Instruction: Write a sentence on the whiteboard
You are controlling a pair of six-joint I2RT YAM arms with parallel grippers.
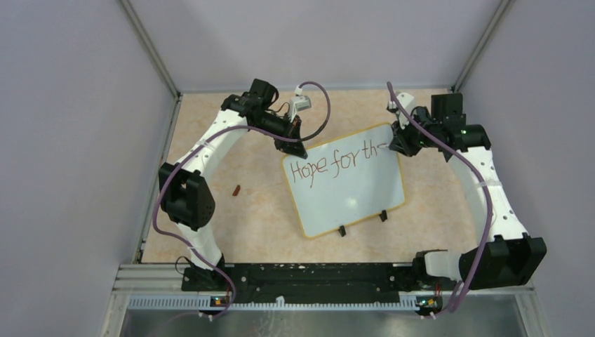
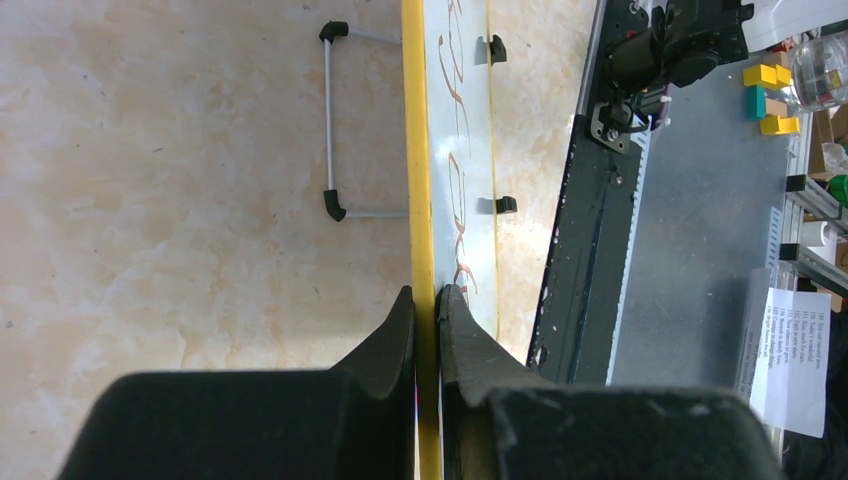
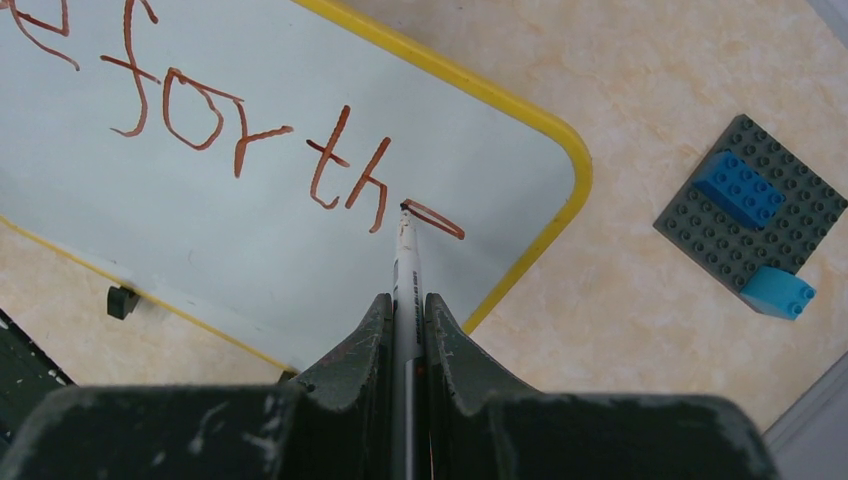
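Whiteboard (image 1: 347, 189) sits mid-surface (image 1: 259, 225) between the two arms, carrying the unfinished sentence (image 1: 337, 163) "Hope for th" in reddish-brown strokes. At its far left corner the left pincer (image 2: 425, 295) is clamped on the yellow rim. The right pincer (image 3: 405, 300) grips a marker (image 3: 406, 260), its tip touching the board at a stroke just after the "h".

A dark grey studded plate (image 3: 725, 240) lay at the right of the right wrist view on the beige marbled tabletop (image 3: 640, 330). It bore a blue brick (image 3: 740, 188) and, at its lower edge, a lighter blue brick (image 3: 780, 292). In the top view, a small reddish-brown piece (image 1: 236, 189) lay left of centre. Yellow and teal blocks (image 2: 768, 95) sat upper right in the left wrist view, with a printed sheet (image 2: 795, 360) lower right.
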